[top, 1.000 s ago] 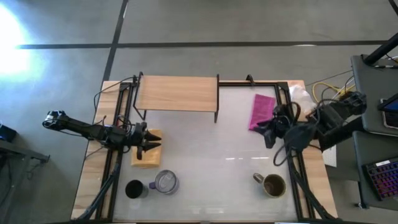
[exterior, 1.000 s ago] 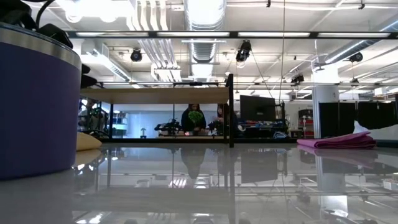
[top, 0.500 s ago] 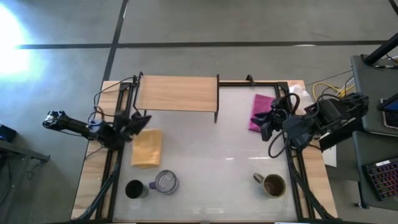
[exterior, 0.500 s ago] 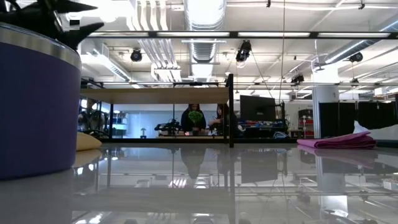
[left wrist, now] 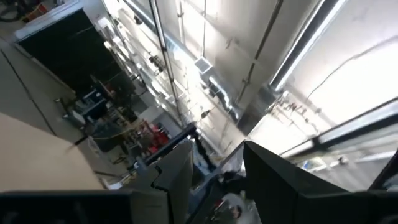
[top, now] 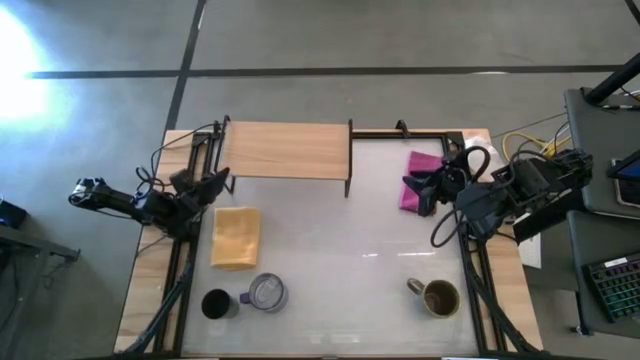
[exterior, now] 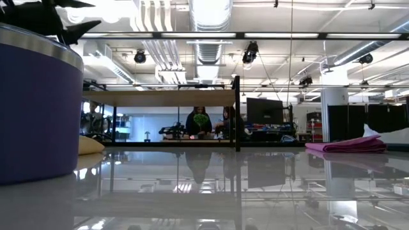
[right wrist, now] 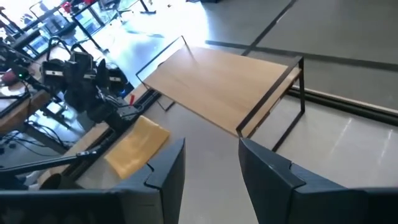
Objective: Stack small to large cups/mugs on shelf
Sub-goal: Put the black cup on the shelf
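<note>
Dark left end effector (top: pixel 218 181) open, raised beside shelf (top: pixel 284 150) | right end effector (top: pixel 412 189) open (over magenta cloth (top: pixel 422 172))

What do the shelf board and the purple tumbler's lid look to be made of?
The low rectangular shelf: light wood or wood-look board, visible grain, matt, on thin black metal legs. The purple tumbler's lid: looks silvery, likely metal or clear plastic; its glossy sheen leaves that open.

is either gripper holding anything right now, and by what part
Nothing is held. The left gripper is open beside the shelf, and the right gripper is open over the magenta cloth. All three cups stand untouched.
</note>
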Robot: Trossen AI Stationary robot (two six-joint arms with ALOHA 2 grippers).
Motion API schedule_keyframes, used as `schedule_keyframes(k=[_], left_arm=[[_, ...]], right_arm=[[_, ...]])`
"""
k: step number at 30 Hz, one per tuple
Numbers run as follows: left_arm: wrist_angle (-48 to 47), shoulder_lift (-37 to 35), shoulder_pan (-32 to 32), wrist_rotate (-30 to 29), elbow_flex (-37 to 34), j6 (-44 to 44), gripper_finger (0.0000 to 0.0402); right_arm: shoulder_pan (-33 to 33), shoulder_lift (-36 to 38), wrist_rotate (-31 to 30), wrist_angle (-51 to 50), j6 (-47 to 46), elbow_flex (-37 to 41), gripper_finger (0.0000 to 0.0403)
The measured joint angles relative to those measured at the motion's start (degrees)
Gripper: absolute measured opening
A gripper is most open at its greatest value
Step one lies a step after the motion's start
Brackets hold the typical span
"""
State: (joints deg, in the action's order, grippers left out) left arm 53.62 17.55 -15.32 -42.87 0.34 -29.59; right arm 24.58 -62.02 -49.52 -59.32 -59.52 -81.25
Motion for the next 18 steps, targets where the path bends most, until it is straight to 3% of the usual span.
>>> schedule_keyframes(k=[4,7,9,14,18], left_arm=[[0.7,-0.4,0.0,2.0,0.4,1.4,0.0130],[-8.8,-0.4,0.0,7.2,5.2,2.1,0.0130],[-21.7,-0.4,0.0,9.5,11.2,2.0,0.0130],[-66.8,5.1,-0.1,12.3,32.3,-0.2,0.0130],[-87.3,14.6,-0.1,16.5,47.9,0.9,0.0130]], right_arm=[[0.0,0.0,0.0,0.0,-0.2,0.0,0.0144],[-0.4,0.2,0.1,-0.2,0.0,0.0,0.0144],[-0.9,0.6,0.2,-0.5,0.4,0.0,0.0144],[-2.5,1.7,0.5,-0.4,2.6,0.0,0.0144],[-3.4,2.4,2.0,-0.5,3.9,0.0,0.0144]])
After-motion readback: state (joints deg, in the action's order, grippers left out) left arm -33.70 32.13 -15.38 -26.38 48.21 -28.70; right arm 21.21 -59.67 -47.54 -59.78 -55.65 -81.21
